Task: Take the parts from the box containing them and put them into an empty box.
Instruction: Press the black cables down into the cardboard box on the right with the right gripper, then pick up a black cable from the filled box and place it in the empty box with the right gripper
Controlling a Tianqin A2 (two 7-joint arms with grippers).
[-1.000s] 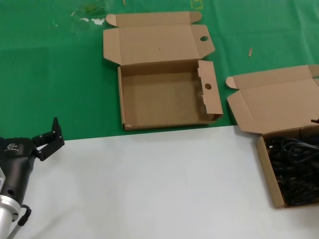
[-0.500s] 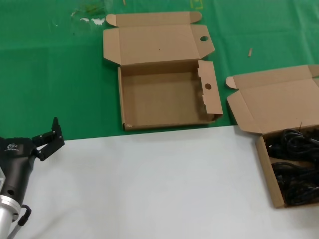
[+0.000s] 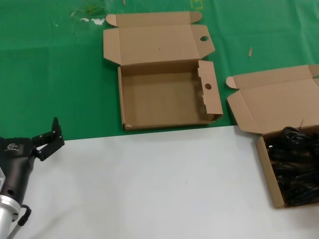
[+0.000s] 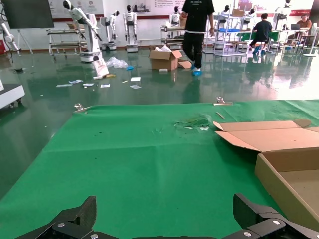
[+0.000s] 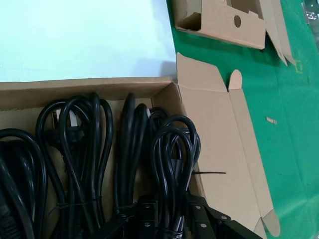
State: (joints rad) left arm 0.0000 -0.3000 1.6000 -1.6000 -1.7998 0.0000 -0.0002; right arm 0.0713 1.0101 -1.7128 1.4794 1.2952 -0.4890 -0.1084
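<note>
Cords [image 3: 294, 164] have shifted in the lower-right box [image 3: 265, 172] as the right gripper [image 5: 174, 219] closes on one bundle; the left gripper [image 3: 47, 139] waits spread apart.

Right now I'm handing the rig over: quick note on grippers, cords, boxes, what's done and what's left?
Left gripper: open, empty, parked at the near left over the edge of the white sheet.
Right gripper: down in the plain-lid cardboard box at the right, fingers closing around a coiled black power cord bundle; a firm grip can't be confirmed.
Remaining black power cords: all lying in that box.
Cardboard box with round holes: open on the green mat, nothing inside.
Done: nothing transferred.
Left: lift each bundle across to the holed box.
</note>
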